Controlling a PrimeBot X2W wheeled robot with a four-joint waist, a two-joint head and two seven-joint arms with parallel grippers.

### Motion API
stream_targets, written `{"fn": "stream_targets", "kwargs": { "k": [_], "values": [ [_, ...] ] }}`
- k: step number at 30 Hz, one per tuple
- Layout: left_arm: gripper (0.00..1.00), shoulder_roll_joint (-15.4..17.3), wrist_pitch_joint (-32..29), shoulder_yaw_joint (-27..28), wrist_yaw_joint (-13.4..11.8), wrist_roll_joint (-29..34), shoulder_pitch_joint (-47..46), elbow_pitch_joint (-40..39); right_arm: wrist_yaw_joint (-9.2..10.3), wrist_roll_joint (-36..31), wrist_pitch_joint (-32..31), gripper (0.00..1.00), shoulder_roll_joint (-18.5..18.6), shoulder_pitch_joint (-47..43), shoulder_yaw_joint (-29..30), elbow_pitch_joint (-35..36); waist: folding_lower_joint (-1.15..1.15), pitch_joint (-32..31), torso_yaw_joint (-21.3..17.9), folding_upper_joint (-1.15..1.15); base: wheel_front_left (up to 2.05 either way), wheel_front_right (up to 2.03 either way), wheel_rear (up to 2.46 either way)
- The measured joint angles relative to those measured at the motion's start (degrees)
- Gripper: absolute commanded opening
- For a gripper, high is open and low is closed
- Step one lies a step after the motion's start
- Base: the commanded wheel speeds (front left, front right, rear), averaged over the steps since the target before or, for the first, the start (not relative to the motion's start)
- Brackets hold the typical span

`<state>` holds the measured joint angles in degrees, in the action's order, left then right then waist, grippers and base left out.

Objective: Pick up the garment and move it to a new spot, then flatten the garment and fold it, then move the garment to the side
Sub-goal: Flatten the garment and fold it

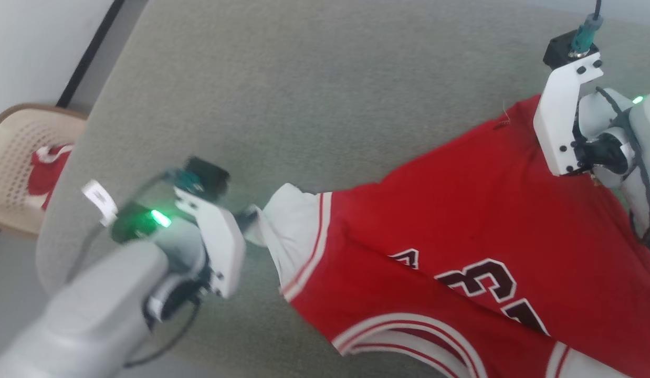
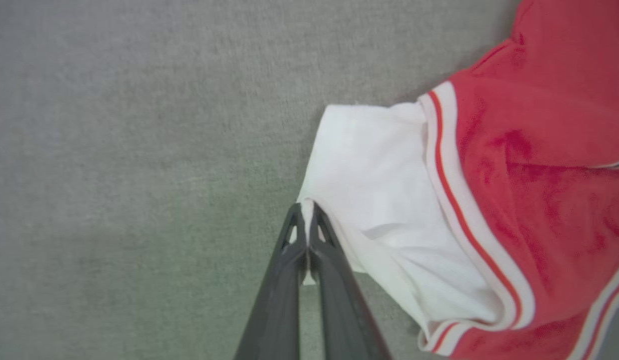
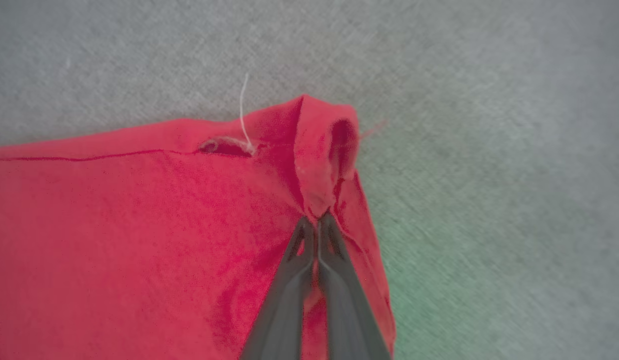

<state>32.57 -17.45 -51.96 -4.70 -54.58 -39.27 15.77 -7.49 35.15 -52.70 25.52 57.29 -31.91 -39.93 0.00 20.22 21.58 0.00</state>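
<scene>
Red cloth runs taut between my two arms: the shirt (image 1: 461,210) spans the grey-green table (image 1: 304,79) print side up, with part of the black, white-edged number showing in the head view. My left gripper (image 2: 306,212) has its jaws pressed together on the outer edge of a white sleeve (image 2: 389,190). A sliver of white fabric sits pinched between the dark fingertips, and the rest of the sleeve fans out ahead and to the right of them, ending at the red-and-white striped trim where the red body begins. My right gripper (image 3: 317,222) is likewise clamped tight, nipping a puckered fold at a red hem corner. The fabric bunches into a small hump just ahead of the tips and spreads flat to their left. Further left along the seam, a small hole (image 3: 224,146) gapes in the hem, and a loose white thread (image 3: 243,105) curls up from it. Felt with a green tint lies to the right of those fingers. From the head camera, a green light (image 1: 159,218) glows on my left wrist, and beyond that arm, off the table's edge, a beige plastic basket (image 1: 10,152) holds another red-and-white cloth (image 1: 41,181). I cannot tell whether the shirt's middle touches the felt.
</scene>
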Motion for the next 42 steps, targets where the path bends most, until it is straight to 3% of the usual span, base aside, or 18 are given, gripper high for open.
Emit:
{"fn": "stream_targets", "kwargs": {
  "k": [13, 20, 32, 36, 42],
  "values": [
    [0.00, 9.26, -9.95, 3.90, 0.99, 2.16, -16.86, 1.18, 0.00, 6.28, 5.34, 0.00, 5.98, 3.10, -3.21, 9.89, 0.00, -7.17, -9.30, 0.00, 0.00, 0.00, 0.00],
    [0.00, 10.31, -12.56, 5.23, 2.46, 3.09, -24.94, 5.26, 0.00, 6.97, 5.27, 0.00, 7.22, 3.76, -2.23, 15.44, 0.00, -11.17, -14.40, 0.00, 0.00, 0.00, 0.00],
    [0.00, 6.99, -11.18, 5.57, 6.11, 5.94, -35.76, 14.40, 0.00, 4.99, 6.06, 0.00, 6.46, 5.70, 2.58, 17.91, 0.00, -13.91, -19.87, 0.00, 0.00, 0.00, 0.00],
    [0.00, 4.66, -6.16, 5.55, 7.59, 8.84, -40.11, 18.75, -0.01, 1.77, 9.99, 0.00, 4.99, 7.71, 4.69, 15.48, 0.00, -11.80, -20.35, 0.00, 0.00, 0.00, 0.00],
    [0.00, 0.97, 4.91, 6.01, 7.57, 13.90, -49.75, 26.28, -0.01, -4.72, 19.41, 0.00, 1.85, 14.28, 8.64, 9.03, 0.00, -6.56, -20.78, 0.00, 0.00, 0.00, 0.00]
  ]
}}
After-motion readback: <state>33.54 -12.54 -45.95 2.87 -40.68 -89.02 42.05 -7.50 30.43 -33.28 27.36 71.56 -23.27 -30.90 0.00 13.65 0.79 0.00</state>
